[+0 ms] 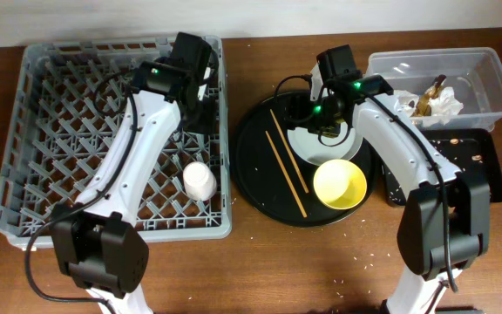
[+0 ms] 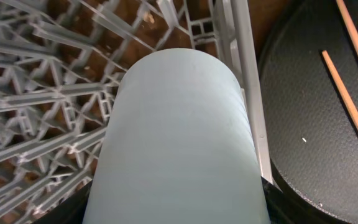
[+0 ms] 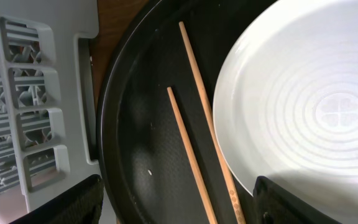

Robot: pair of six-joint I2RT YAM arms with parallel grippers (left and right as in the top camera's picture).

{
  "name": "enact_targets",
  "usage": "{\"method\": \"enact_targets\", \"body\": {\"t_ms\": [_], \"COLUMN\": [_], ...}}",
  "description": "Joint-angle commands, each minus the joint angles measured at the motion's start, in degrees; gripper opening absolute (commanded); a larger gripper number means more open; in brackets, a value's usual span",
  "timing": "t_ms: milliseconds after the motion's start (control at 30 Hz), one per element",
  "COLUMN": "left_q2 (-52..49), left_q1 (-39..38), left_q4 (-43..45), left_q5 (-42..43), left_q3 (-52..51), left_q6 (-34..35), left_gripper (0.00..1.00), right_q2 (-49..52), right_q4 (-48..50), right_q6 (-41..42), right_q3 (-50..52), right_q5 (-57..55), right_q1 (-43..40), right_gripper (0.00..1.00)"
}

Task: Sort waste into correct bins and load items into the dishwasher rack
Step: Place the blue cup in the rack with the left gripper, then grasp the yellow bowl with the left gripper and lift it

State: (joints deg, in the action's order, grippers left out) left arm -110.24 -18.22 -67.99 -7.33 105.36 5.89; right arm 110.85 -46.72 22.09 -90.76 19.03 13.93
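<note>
Now, light-blue cup (image 2: 179,143) within left gripper (image 1: 194,90), above rack (image 1: 33,131).

Overhead straight down, both wrist views close, sharing chopsticks (image 3: 193,163)

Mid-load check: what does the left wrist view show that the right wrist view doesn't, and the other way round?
Only the left wrist view shows the light-blue cup, filling most of the frame above the dishwasher rack. Only the right wrist view shows the pale grey plate, on the round black tray. Both views share the dishwasher rack, the round black tray and the chopsticks lying on it.
</note>
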Motion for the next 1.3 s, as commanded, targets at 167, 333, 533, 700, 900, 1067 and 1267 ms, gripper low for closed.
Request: {"method": "enact_targets", "body": {"t_ms": [167, 333, 533, 700, 900, 1067, 1267], "left_q2": [0.68, 0.52, 0.52, 0.66, 0.52, -0.04, -7.23], "left_q1": [-0.39, -0.48, -0.52, -0.52, -2.54, -11.93, -21.73], "left_q4": [3.32, 5.29, 6.78, 7.04, 6.45, 10.91, 20.06], "left_q5": [2.21, 2.16, 2.16, 5.29, 19.61, 19.58, 19.56], "left_q3": [-7.26, -9.66, -9.66, -6.56, -2.29, -2.36, -2.36], "left_q6": [0.96, 0.96, 0.96, 0.96, 2.32, 3.82, 10.47], "left_gripper": [0.69, 0.81, 0.93, 0.96, 0.95, 0.95, 0.95], "right_q2": [-0.5, -0.5, -0.5, -2.84, -15.82, -19.89, -19.63], "right_q4": [-0.11, -0.24, -0.2, -0.7, -11.23, -21.22, -24.04], "right_q6": [-0.22, -0.2, -0.22, -0.72, -0.81, -0.85, -2.38], "right_q3": [-0.37, -0.37, -0.37, -3.58, -7.91, -7.8, -6.51], "right_q5": [-0.9, -0.9, -0.92, -0.85, -3.93, -3.89, -5.66], "right_q1": [0.24, 0.24, 0.24, -0.48, -9.97, -23.65, -25.92], "right_gripper": [0.78, 0.78, 0.78, 0.78, 0.78, 0.79, 0.78]}}
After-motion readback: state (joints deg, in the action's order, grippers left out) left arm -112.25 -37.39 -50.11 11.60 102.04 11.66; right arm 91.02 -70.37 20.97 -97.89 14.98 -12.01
